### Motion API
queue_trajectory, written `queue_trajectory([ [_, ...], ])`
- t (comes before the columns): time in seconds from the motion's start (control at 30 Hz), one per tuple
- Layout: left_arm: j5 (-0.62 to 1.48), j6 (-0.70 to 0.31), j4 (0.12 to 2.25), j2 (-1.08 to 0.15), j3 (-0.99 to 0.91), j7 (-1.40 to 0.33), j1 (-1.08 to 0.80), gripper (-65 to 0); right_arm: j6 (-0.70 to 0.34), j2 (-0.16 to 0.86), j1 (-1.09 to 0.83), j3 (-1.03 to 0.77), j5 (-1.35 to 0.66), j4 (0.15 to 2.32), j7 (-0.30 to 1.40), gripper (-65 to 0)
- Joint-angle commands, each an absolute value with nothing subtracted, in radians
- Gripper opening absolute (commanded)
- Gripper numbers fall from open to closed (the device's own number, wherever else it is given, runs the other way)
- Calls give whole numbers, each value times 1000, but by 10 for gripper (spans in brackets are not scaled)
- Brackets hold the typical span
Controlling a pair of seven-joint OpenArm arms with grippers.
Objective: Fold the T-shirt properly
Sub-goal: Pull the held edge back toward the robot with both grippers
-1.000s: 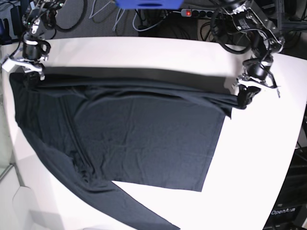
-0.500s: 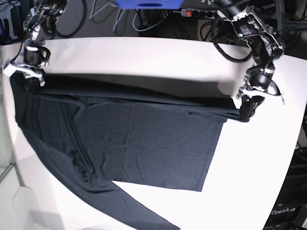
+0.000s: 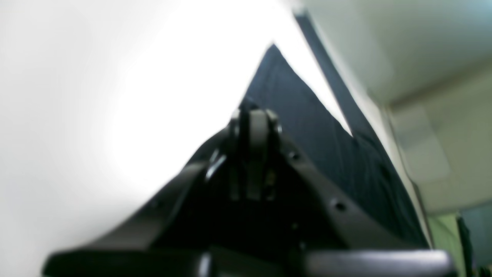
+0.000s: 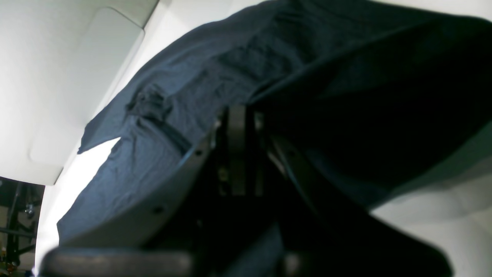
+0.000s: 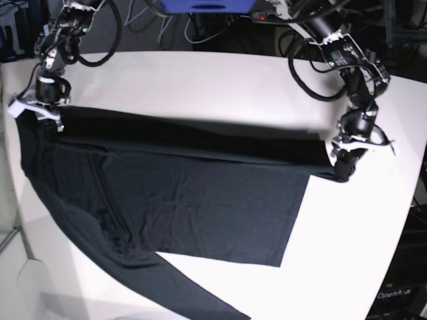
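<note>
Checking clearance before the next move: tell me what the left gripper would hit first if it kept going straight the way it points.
The left gripper points down, shut on the T-shirt edge. Straight on, it would likely meet the white table right below, or the shirt's lower layer beside it; depth is unclear.

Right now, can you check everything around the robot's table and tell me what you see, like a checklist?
Surface: white table, bare beyond the cloth.
Job's things: black T-shirt spread out, its far edge lifted and stretched between the arms; one sleeve trails to the near edge.
Clutter: nothing seen.
Grippers: left gripper shut on the T-shirt's corner; right gripper shut on the opposite end.
Cables: black cables loop behind the table, beside a power strip.
Surroundings: blue object at the top; dark floor behind.
</note>
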State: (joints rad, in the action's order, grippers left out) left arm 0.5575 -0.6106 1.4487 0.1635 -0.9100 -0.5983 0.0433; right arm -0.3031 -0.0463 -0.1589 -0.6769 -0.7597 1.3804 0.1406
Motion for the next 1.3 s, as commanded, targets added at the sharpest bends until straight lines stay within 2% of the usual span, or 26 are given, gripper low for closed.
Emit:
queue_trajectory([
  [0.0, 568, -619, 1445, 157, -908, -553, 58, -647, -312, -35, -150, -679, -766, 1380, 111, -650],
  [0.23, 504, -624, 1356, 157, -908, -529, 107, -647, -312, -24, -114, -679, -766, 1317, 108, -650],
  [0.77, 427, -619, 1305, 157, -914, -529, 199, -647, -312, -24, -85, -679, -766, 1313, 108, -650],
  [0.9, 426, -618, 1303, 157, -914, -529, 185, -644, -312, -24, -93, -684, -768, 1313, 108, -602],
  [1.0, 426, -613, 1308, 157, -914, -529, 173, -590, -311, -24, -111, -682, -768, 1317, 108, -548],
  [1.07, 427, -565, 1311, 157, -914, -529, 171, -535, -311, -24, -111, -680, -768, 1317, 116, -502],
  [1.13, 430, -521, 1311, 157, -914, -529, 165, -514, -311, -24, -113, -680, -768, 1317, 113, -469],
  [1.27, 427, -509, 1311, 157, -909, -529, 162, -513, -311, -24, -113, -680, -768, 1316, 108, -457],
])
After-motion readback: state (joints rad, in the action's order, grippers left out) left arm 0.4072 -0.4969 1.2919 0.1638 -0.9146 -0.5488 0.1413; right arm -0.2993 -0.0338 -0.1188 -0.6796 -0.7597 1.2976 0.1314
